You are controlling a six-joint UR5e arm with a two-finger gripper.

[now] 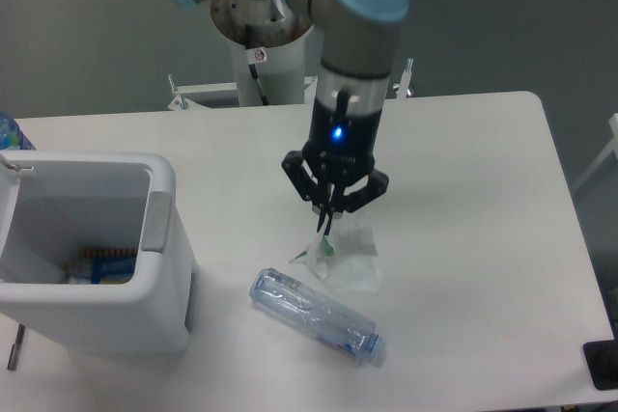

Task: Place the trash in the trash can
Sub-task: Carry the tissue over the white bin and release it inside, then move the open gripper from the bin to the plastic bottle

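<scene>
Wrapper [346, 256]: pinched at its top, hanging well right of the trash can [92, 253]
Gripper [331, 220]: jaws clamped on wrapper
Bottle [316, 315]: flat on table [463, 180], under wrapper

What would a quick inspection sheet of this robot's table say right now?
Surface: white table, mostly bare.
Job's things: crumpled translucent-white plastic wrapper hanging from the gripper; crushed clear plastic bottle lying on the table; white rectangular plastic bin at the left, some items already inside.
Clutter: blue bottle partly visible at the left edge.
Grippers: two-finger gripper shut on the wrapper's top.
Cables: nothing seen.
Surroundings: grey floor; dark object at the lower right edge.
</scene>
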